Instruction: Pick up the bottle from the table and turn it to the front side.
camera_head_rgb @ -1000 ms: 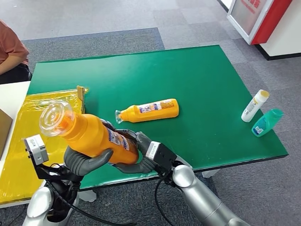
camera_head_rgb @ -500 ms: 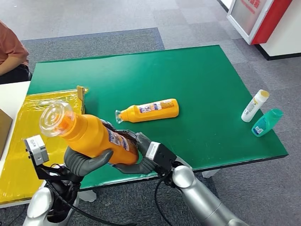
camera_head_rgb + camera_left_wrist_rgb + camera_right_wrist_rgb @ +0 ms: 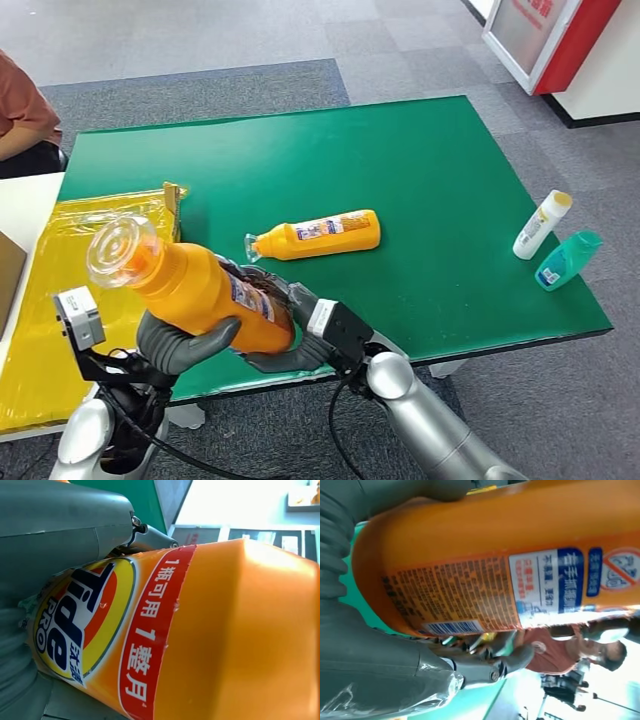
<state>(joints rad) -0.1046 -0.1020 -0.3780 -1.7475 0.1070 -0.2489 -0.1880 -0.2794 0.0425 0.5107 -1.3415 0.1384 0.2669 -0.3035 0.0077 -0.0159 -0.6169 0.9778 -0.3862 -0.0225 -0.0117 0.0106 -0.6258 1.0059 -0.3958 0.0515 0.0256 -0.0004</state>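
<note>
Turning step under way: bottle (image 3: 192, 290) lifted off table (image 3: 423, 180), gripped by left hand (image 3: 177, 345) and right hand (image 3: 283, 325), fingers wrapped round body. Next: rotate logo side forward, probably with regrip.

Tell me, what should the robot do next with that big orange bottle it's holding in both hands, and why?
Probably keep rolling the big orange plastic bottle about its long axis. The left hand and right hand both grip it above the green table. The barcode and fine-print label faces the right wrist camera, and the logo faces the left wrist camera, so the front likely isn't facing forward yet.
</note>
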